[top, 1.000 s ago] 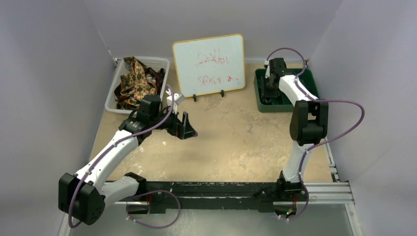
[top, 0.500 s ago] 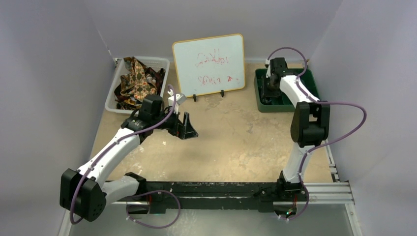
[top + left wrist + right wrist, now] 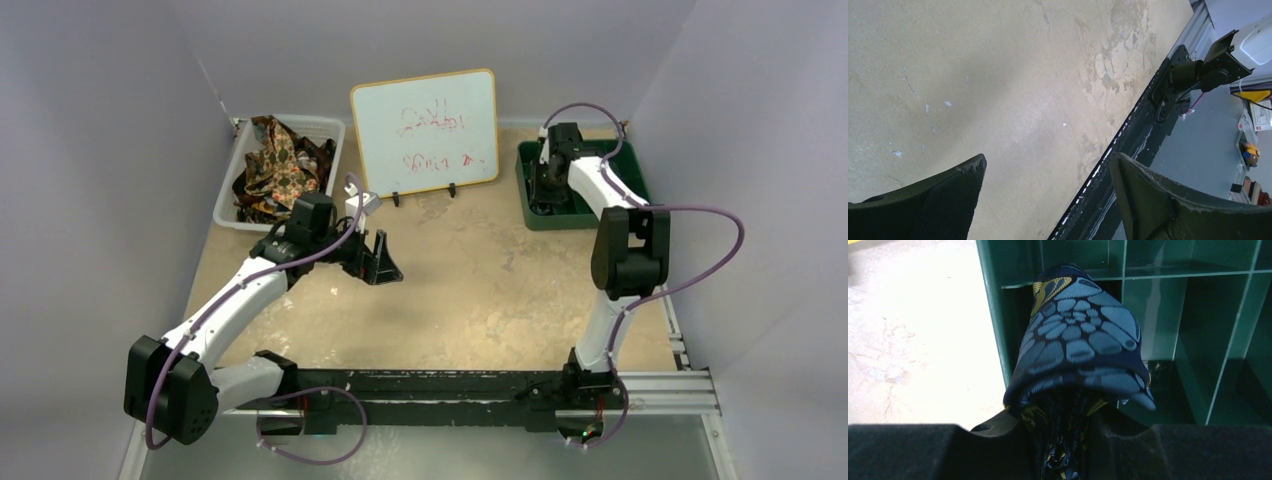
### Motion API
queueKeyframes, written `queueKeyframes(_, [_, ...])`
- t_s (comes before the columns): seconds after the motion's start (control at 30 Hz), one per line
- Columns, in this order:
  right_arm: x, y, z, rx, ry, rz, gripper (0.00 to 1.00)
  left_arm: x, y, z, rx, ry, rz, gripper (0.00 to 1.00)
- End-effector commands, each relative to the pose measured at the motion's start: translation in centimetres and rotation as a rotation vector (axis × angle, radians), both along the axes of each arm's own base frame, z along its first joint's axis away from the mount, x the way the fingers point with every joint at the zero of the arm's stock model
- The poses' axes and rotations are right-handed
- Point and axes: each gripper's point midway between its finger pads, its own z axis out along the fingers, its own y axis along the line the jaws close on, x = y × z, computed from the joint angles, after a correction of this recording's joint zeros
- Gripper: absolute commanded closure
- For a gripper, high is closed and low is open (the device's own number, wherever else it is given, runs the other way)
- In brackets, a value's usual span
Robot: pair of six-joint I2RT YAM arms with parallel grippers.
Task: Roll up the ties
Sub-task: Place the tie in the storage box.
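Observation:
A rolled dark navy tie point(image 3: 1078, 340) with a blue and gold print is pinched in my right gripper point(image 3: 1065, 440), whose jaws are shut on it. It hangs over a compartment of the green divided tray point(image 3: 1148, 270), at the tray's left wall. From above, the right gripper point(image 3: 548, 185) is down inside the green tray point(image 3: 632, 165) and the tie is hidden by the arm. Several loose ties point(image 3: 275, 165) in brown, gold and red lie heaped in the white bin point(image 3: 228, 205). My left gripper point(image 3: 378, 258) hovers open and empty above the tabletop, right of the bin; its fingers point(image 3: 938, 200) frame bare table.
A small whiteboard point(image 3: 425, 130) with red writing stands at the back middle. The black base rail point(image 3: 450, 385) runs along the near edge and shows in the left wrist view as a rail point(image 3: 1128, 145). Grey walls close in both sides and the back.
The left arm has shifted slightly at the elbow, its gripper staying nearly in place. The right arm with the tie has shifted slightly toward the near side.

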Motion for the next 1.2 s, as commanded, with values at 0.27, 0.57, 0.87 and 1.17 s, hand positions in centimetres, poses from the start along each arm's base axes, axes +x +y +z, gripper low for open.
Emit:
queueKeyframes(0.27, [-1.3, 1.0, -0.6, 0.007, 0.060, -0.009, 1.00, 0.5, -0.3, 1.5, -0.018, -0.060, -0.026, 0.08])
queueKeyframes(0.57, [-1.9, 0.9, 2.2, 0.018, 0.007, -0.046, 1.00, 0.3, -0.7, 1.2, -0.038, -0.035, -0.051, 0.09])
queueKeyframes(0.87, [-2.6, 1.1, 0.6, 0.019, 0.052, -0.062, 1.00, -0.2, -0.6, 1.3, -0.041, -0.032, -0.056, 0.09])
queueKeyframes(1.17, [-3.5, 2.9, 0.7, 0.074, 0.055, -0.026, 1.00, -0.3, -0.7, 1.1, -0.048, -0.028, -0.067, 0.09])
